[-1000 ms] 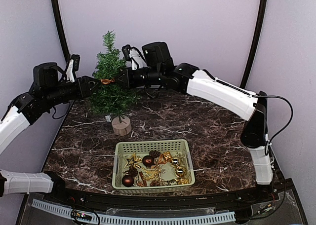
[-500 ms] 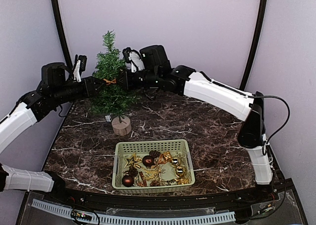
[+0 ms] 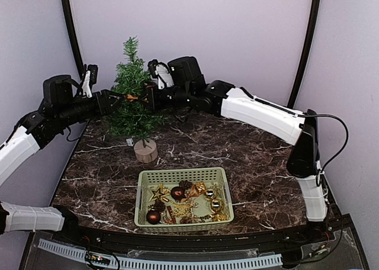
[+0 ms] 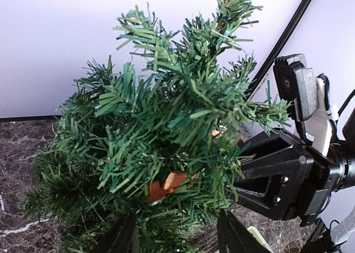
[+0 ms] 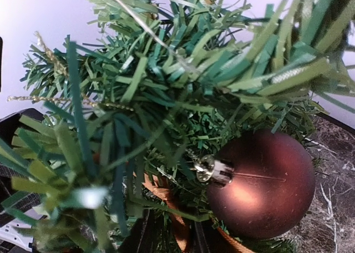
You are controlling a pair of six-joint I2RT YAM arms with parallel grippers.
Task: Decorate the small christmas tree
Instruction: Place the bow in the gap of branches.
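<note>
Easing back a touch since a moment ago, the left gripper (image 4: 177, 236) stands spread around low branches of the tree (image 3: 133, 98) at the table's (image 3: 237, 145) back left; the right gripper (image 3: 141, 97), jaws unreadable, should back out straight, leaving the orange ribbon (image 4: 166, 186) lodged.

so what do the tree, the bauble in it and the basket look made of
Tree: probably plastic, matte green; needles are flat cut strips. Bauble: plastic or glass; satin brown sheen, silvery metal-looking cap. Basket: likely plastic, pale green, slotted moulded walls.
</note>
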